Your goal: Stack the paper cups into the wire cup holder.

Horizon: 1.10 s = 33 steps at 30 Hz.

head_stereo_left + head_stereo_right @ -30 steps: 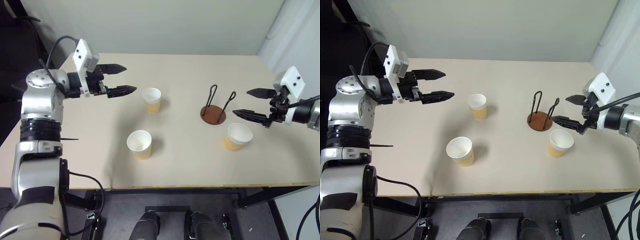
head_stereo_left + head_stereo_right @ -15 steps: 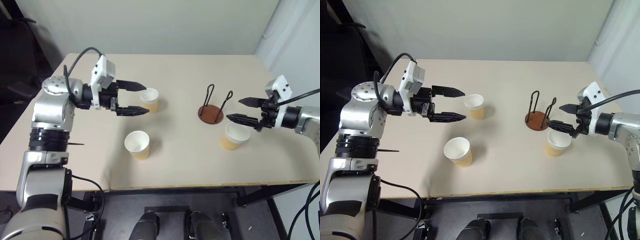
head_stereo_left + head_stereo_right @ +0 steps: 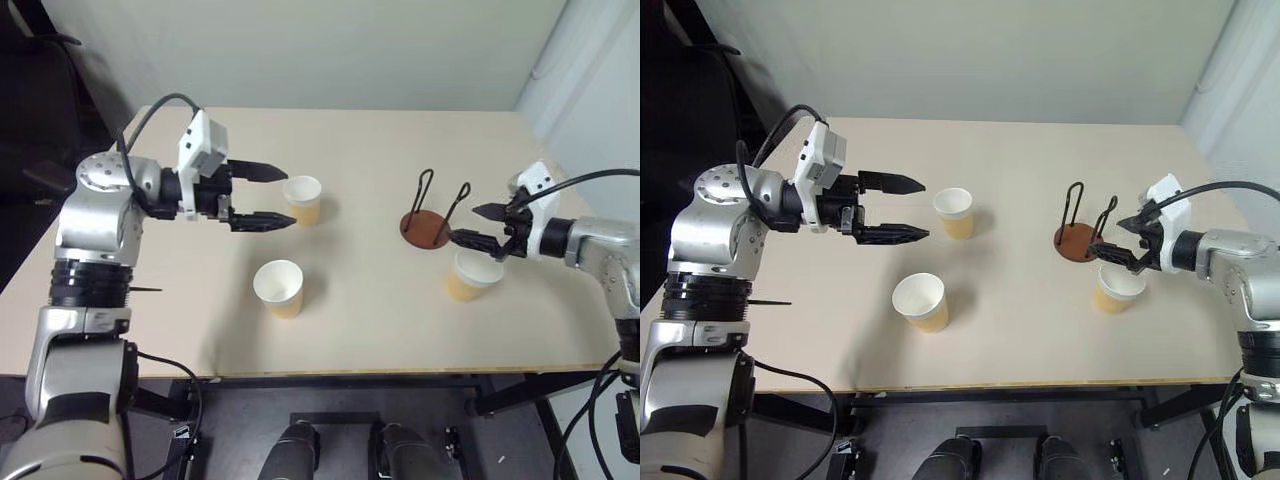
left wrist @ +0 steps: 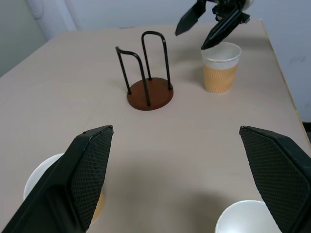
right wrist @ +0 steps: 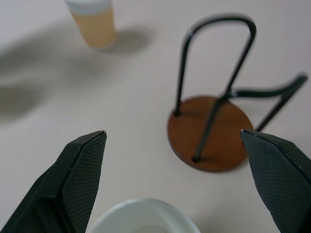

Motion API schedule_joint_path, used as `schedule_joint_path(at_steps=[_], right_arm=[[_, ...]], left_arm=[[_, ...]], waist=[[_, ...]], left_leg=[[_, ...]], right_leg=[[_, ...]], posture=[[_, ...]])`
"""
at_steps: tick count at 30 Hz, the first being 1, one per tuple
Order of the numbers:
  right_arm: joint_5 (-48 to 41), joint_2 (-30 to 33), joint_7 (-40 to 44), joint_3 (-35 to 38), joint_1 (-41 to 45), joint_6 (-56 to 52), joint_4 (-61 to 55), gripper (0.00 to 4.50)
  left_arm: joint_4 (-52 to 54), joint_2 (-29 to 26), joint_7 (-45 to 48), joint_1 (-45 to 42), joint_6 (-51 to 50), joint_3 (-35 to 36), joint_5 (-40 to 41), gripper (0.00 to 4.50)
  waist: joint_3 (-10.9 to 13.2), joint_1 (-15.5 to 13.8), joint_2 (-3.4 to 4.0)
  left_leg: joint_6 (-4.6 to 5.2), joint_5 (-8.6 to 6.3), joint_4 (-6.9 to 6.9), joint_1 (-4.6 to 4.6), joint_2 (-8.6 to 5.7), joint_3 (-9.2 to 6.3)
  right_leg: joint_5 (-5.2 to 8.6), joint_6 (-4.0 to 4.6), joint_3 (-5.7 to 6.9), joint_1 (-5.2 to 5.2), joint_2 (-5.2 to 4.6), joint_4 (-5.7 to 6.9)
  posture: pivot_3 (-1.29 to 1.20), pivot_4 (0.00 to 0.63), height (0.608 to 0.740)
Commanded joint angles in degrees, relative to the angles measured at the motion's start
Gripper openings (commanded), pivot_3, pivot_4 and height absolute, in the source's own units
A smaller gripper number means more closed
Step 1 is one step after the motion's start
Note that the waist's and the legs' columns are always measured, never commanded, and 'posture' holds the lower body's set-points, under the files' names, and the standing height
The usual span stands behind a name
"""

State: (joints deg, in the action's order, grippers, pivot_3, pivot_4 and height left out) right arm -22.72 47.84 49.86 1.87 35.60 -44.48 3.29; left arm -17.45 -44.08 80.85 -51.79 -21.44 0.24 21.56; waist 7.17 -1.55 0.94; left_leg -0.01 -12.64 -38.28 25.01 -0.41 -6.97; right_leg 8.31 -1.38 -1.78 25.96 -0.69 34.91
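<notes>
Three paper cups stand upright on the table: a far one (image 3: 303, 199), a near one (image 3: 279, 288) and a right one (image 3: 473, 274). The wire cup holder (image 3: 427, 228) stands empty between them, just up-left of the right cup. My left gripper (image 3: 290, 197) is open and points right, its fingertips just short of the far cup's left side. My right gripper (image 3: 463, 224) is open and points left, above the right cup's rim and beside the holder's base. In the right wrist view the holder (image 5: 209, 141) lies ahead, with the cup rim (image 5: 143, 216) below the fingers.
The beige table (image 3: 360, 330) has its front edge close to the near cup and the right cup. A pale wall runs behind the far edge. Bare tabletop lies between the near cup and the holder.
My left gripper has moved right, up to the far cup. My right gripper has sunk and come left over the right cup. The cups and holder have stayed put.
</notes>
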Motion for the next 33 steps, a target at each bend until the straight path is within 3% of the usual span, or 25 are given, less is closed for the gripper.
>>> schedule_joint_path(at_steps=[1, 33], right_arm=[[2.3, 0.3, -0.5, -0.1, 1.8, 2.5, 1.7, 4.50], [11.9, -10.4, -2.6, -3.4, 13.0, 9.9, 16.7, 4.50]], left_arm=[[3.0, -1.4, -0.4, 0.0, -0.3, 2.2, 1.6, 4.46], [4.0, -3.5, -1.3, -1.0, -2.5, 2.4, 3.0, 4.46]], waist=[[0.0, 0.0, 0.00], [0.0, 0.0, 0.01]], left_leg=[[0.00, 0.00, 0.00, 0.00, 0.00, 0.00], [-0.07, -0.03, 0.14, 0.00, 0.02, -0.05]], right_leg=[[-0.01, -0.03, 0.00, 0.00, -0.01, 0.00], [-0.10, 0.25, 0.05, 0.11, -0.01, 0.00]], posture=[[0.00, 0.150, 0.740], [0.00, 0.150, 0.740]])
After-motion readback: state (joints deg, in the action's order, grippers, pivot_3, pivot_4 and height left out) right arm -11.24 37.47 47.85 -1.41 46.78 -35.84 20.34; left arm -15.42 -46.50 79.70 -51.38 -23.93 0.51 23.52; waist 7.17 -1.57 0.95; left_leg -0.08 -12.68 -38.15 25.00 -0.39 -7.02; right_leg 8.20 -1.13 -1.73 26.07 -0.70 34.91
